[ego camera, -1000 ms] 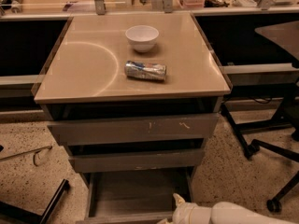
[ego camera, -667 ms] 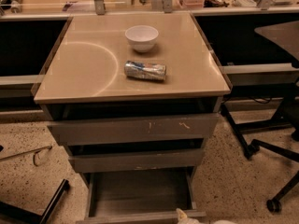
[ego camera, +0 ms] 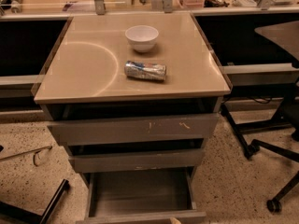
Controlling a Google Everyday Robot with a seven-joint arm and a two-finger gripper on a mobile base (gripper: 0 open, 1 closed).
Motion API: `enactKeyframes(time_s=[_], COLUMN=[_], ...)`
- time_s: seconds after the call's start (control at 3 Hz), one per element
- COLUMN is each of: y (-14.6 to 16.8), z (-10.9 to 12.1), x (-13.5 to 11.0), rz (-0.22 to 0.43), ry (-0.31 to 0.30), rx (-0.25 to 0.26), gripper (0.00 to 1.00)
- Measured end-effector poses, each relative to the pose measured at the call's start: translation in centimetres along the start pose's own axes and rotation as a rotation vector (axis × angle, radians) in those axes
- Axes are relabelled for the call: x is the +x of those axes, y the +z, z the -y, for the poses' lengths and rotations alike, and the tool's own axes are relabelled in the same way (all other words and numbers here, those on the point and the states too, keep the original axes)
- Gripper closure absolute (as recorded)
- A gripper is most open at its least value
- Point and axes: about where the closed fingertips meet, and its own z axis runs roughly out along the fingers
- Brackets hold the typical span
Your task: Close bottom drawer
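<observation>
LOWER CENTRE OF THE FRAME: the bottom drawer (ego camera: 126, 217) stands pulled well out of the cabinet (ego camera: 84, 85). Its shallow grey box is open to view, and its plain front panel runs left to right along the bottom edge. Only a pale sliver of my gripper (ego camera: 174, 220) shows, at the very bottom edge just right of centre. It is against or just beside the panel's top rim, I cannot tell which. The gripper is open.

The drawer lies straight up-frame from me. Its long front is square across my line of push, and its slide runs away toward the cabinet. I judge the next move to be a flat shove on that panel, near its middle so the box does not skew.

Higher up are the middle drawer (ego camera: 135, 161) and the scratched top drawer (ego camera: 117, 130). A white bowl (ego camera: 141, 36) and a can (ego camera: 145, 70) lying on its side rest on the cabinet top.
</observation>
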Motion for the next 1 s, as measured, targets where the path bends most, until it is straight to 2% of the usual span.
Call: enactKeyframes(time_s=[0.33,0.67,1.0], y=[0.0,2.3,4.6], z=[0.0,1.0,2.5], x=[0.0,0.7,1.5], rz=[0.000,-0.015,-0.039], ry=[0.000,-0.015,-0.033], rx=[0.000,-0.018,-0.013], gripper=[0.00,0.00,0.00])
